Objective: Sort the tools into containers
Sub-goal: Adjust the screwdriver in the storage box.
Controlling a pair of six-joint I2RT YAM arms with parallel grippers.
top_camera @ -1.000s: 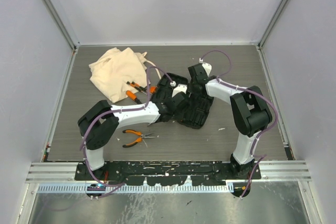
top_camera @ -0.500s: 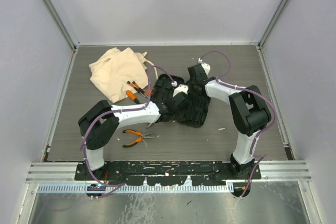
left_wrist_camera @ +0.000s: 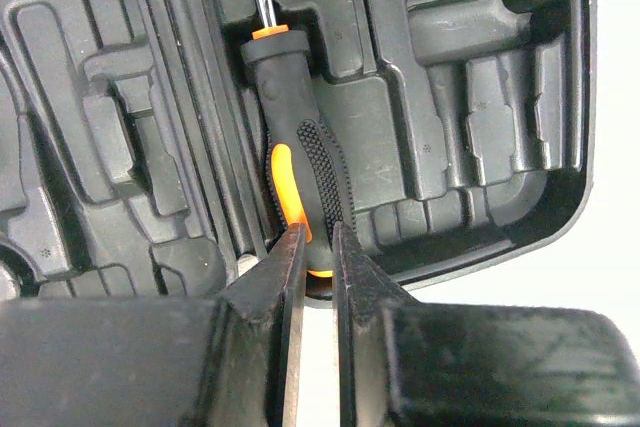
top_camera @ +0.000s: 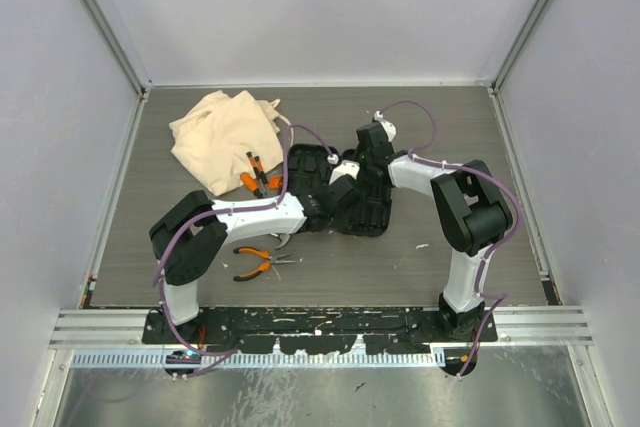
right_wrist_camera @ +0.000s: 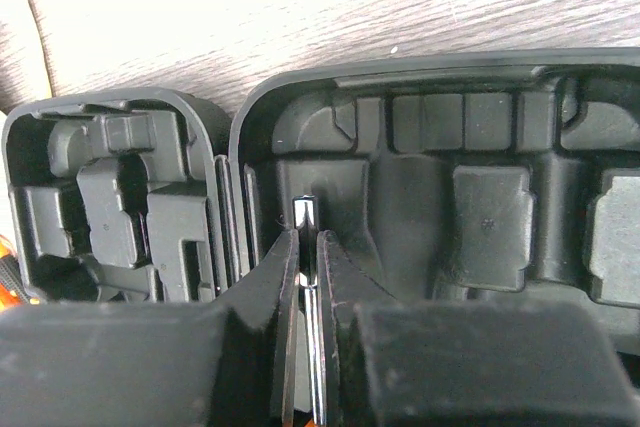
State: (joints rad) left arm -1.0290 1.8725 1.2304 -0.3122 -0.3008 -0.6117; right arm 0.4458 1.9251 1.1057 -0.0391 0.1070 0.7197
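Observation:
The black tool case [top_camera: 372,213] lies open at the table's middle. My left gripper [top_camera: 335,180] is over the near edge of its right half. In the left wrist view, the gripper [left_wrist_camera: 315,237] is shut just over the butt end of an orange-and-black screwdriver [left_wrist_camera: 300,117] lying in a moulded slot of the case [left_wrist_camera: 480,97]. My right gripper [top_camera: 360,160] is over the case's far part. In its own view [right_wrist_camera: 307,237] it is shut on a thin steel screwdriver shaft [right_wrist_camera: 306,213] whose tip pokes past the fingertips above the case [right_wrist_camera: 480,207]. The hammer's head shows from under the left arm.
The beige cloth bag [top_camera: 220,137] lies crumpled at the back left. Two more screwdrivers [top_camera: 256,177] lie at its near edge. Orange-handled pliers [top_camera: 255,261] lie on the table in front of the left arm. Grey walls enclose the table.
The right gripper and the case have shifted a little to the left. The orange handle seen near the left wrist is still in view left of the case.

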